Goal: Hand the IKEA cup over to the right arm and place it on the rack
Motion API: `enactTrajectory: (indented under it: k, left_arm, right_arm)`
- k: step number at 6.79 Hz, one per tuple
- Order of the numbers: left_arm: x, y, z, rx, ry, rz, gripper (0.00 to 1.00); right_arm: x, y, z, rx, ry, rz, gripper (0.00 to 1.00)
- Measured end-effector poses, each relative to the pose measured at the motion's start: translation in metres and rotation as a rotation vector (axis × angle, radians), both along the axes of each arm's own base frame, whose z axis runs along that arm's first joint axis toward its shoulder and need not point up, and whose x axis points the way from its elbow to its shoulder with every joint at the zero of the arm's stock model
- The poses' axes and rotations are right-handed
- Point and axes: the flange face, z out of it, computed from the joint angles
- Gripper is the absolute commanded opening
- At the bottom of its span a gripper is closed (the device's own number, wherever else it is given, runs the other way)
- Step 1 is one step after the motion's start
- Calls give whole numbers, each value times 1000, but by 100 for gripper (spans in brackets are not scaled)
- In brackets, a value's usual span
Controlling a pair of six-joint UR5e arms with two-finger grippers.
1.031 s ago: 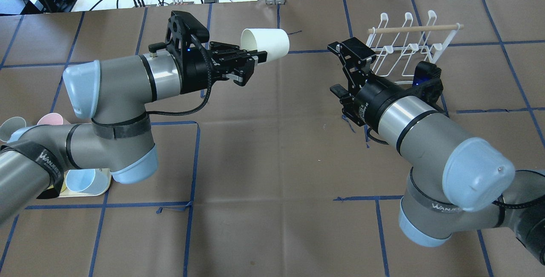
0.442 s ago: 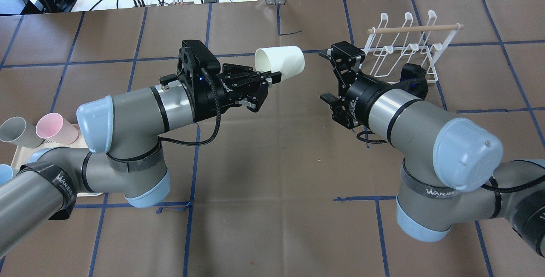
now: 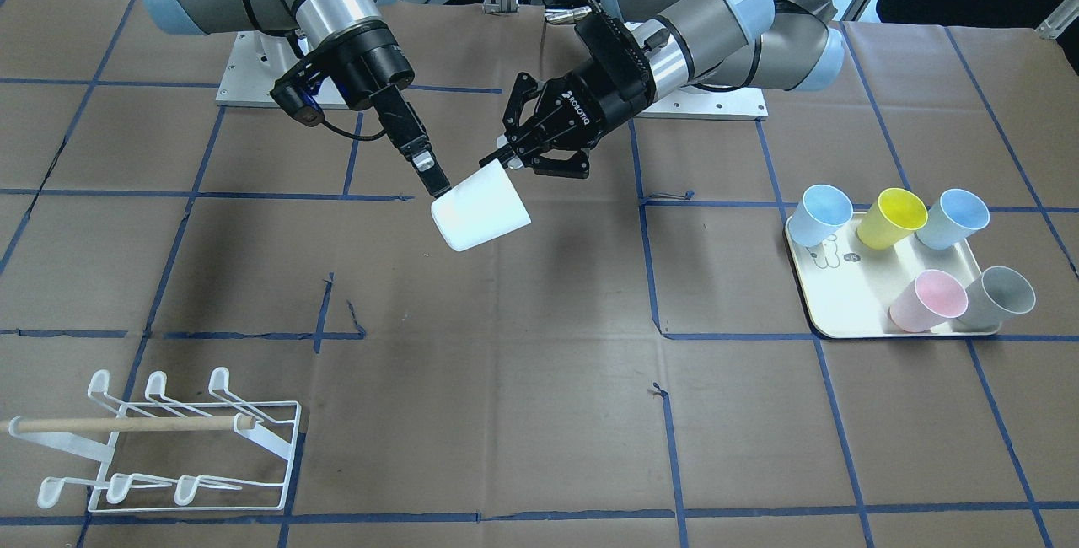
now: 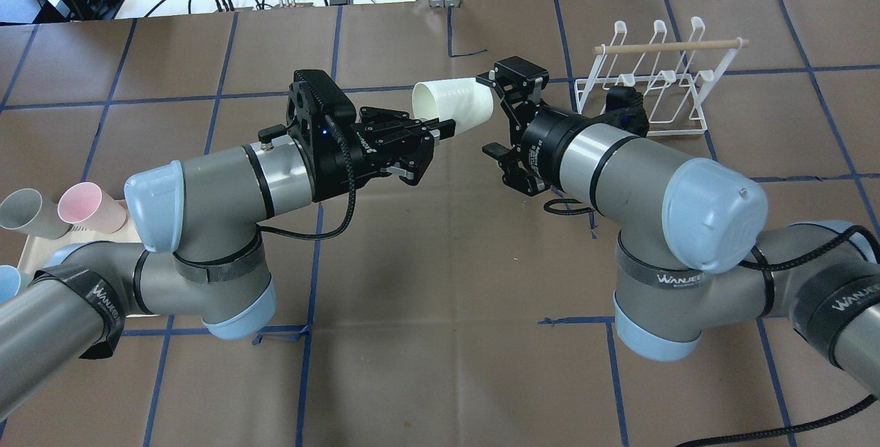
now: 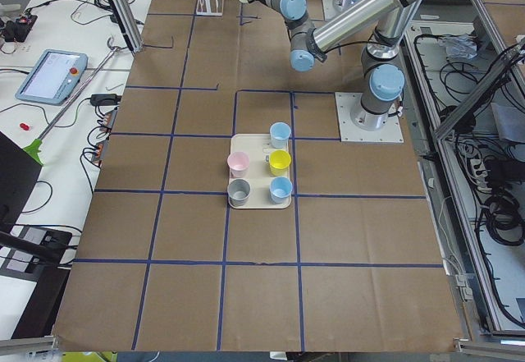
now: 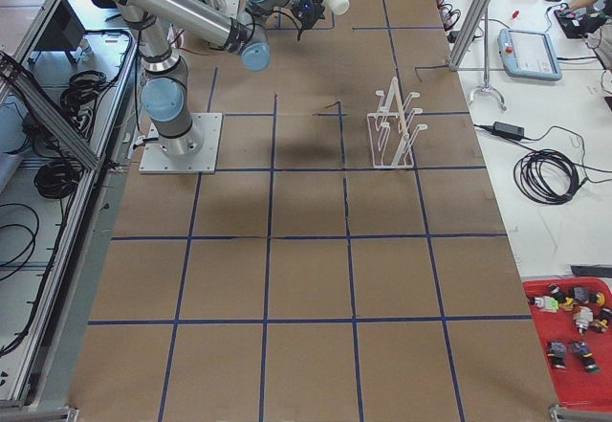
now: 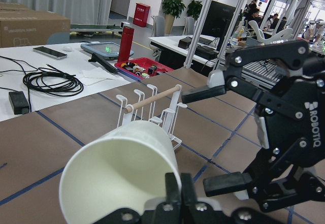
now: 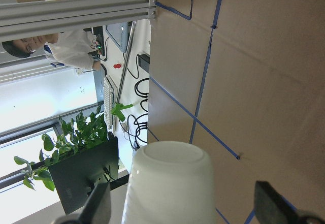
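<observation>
A white IKEA cup [image 4: 457,104] hangs on its side in the air over the table's middle, also in the front view [image 3: 480,215]. My left gripper [image 4: 440,129] is shut on its rim, with one finger inside the mouth, as the left wrist view shows [image 7: 175,191]. My right gripper [image 4: 492,115] is open with its jaws on either side of the cup's closed base, not touching it. The right wrist view shows the base [image 8: 170,183] between the two fingers. The white wire rack [image 4: 653,82] stands behind the right arm.
A cream tray [image 3: 843,312] with several coloured cups sits on the robot's left side. A grey cup [image 4: 24,213] and a pink cup [image 4: 82,206] show at the overhead view's left edge. Blue tape lines cross the brown table cover.
My right gripper has moved left, from in front of the rack to the cup's base. My left gripper brought the cup toward me and right, then held still.
</observation>
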Motion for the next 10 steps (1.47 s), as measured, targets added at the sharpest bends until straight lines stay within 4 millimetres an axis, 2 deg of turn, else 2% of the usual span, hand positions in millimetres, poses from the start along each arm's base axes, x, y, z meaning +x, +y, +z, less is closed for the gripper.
enactTrajectory:
  k: [6, 7, 9, 10]
  left_arm:
    - [0, 0, 0, 0, 0, 3, 4]
    - [1, 0, 0, 0, 0, 3, 4]
    - [1, 0, 0, 1, 1, 4, 5]
    - [1, 0, 1, 1, 1, 4, 6]
  right_arm:
    - [18, -34, -11, 34, 1, 25, 100]
    - [20, -38, -11, 35, 2, 26, 94]
    - [21, -41, -11, 36, 3, 26, 69]
    - [21, -41, -11, 36, 2, 28, 63]
